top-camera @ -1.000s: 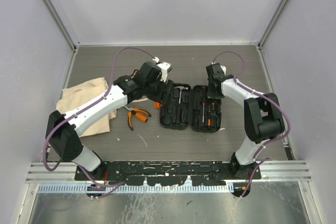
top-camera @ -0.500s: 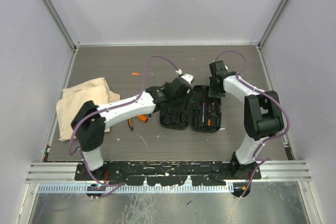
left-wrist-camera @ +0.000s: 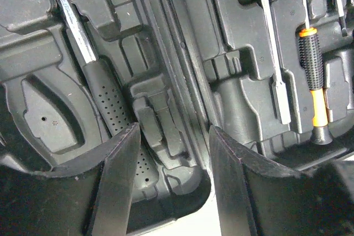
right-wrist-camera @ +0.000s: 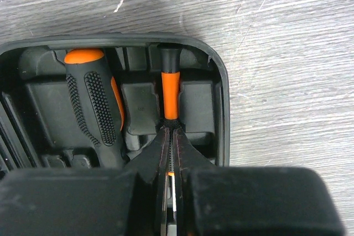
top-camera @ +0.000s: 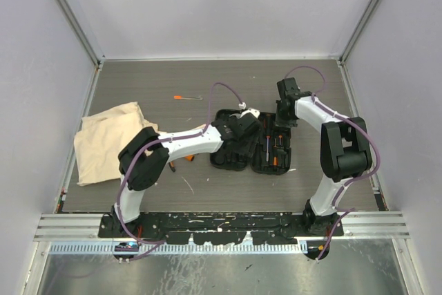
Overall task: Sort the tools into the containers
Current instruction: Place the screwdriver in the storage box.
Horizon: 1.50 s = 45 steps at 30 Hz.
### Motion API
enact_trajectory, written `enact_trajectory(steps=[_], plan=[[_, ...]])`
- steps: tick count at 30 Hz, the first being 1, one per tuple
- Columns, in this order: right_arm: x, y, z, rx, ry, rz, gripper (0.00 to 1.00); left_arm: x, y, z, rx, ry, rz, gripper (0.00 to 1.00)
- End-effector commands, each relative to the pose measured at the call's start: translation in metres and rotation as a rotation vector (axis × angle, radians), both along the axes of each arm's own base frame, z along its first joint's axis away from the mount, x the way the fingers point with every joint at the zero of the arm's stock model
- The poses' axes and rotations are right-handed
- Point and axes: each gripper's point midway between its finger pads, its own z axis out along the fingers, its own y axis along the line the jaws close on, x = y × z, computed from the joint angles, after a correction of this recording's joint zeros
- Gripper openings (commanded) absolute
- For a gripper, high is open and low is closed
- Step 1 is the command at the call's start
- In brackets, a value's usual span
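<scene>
The black tool case (top-camera: 228,162) lies open in the middle of the table. My left gripper (top-camera: 243,131) hangs open and empty just above its left half (left-wrist-camera: 44,120); its own view shows it (left-wrist-camera: 171,181) beside the black-handled hammer (left-wrist-camera: 105,100), which lies in its slot. My right gripper (top-camera: 282,117) is over the far end of the right half, shut (right-wrist-camera: 170,136) on a thin orange-and-black screwdriver (right-wrist-camera: 170,84) lying in its slot. A thicker screwdriver (right-wrist-camera: 94,109) lies beside it. More screwdrivers (left-wrist-camera: 311,75) sit in the right half.
The beige cloth bag (top-camera: 107,141) lies flat at the left. A thin orange-tipped driver (top-camera: 187,97) lies on the table behind the case. The orange pliers (top-camera: 176,162) peek out under my left arm. A thin pale stick (top-camera: 186,184) lies near the front.
My left arm has swung right from the case's far left corner to over its left half, uncovering the thin driver on the table. My right gripper has tilted slightly in place.
</scene>
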Motion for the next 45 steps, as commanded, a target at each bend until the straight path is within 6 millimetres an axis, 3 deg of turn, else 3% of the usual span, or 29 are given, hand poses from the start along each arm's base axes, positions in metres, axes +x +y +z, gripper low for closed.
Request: enact_trajectory(steps=[1, 12, 16, 20, 25, 35, 40, 45], plan=[[-0.060, -0.021, -0.073, -0.103, 0.276, -0.029, 0.07, 0.010, -0.005, 0.010, -0.023, -0.042, 0.024, 0.54], [-0.084, -0.021, -0.078, -0.085, 0.315, -0.070, 0.01, 0.011, 0.003, -0.004, 0.027, -0.041, 0.031, 0.53], [-0.088, -0.021, -0.076, -0.088, 0.299, -0.084, 0.01, 0.014, 0.015, -0.013, 0.087, -0.042, 0.049, 0.53], [-0.082, -0.009, -0.071, -0.084, 0.267, -0.072, 0.01, 0.015, 0.039, -0.030, 0.151, -0.012, 0.092, 0.52], [-0.073, 0.022, -0.066, -0.060, 0.223, -0.038, 0.01, 0.014, 0.073, -0.041, 0.193, 0.010, 0.143, 0.52], [-0.084, 0.073, -0.070, 0.057, 0.213, 0.022, 0.01, 0.000, 0.132, -0.055, 0.269, 0.029, 0.221, 0.52], [-0.090, 0.094, -0.070, 0.099, 0.228, 0.057, 0.01, -0.006, 0.147, -0.051, 0.274, 0.025, 0.232, 0.52], [-0.104, 0.098, -0.081, 0.107, 0.287, 0.055, 0.01, -0.006, 0.148, -0.047, 0.269, 0.016, 0.221, 0.52]])
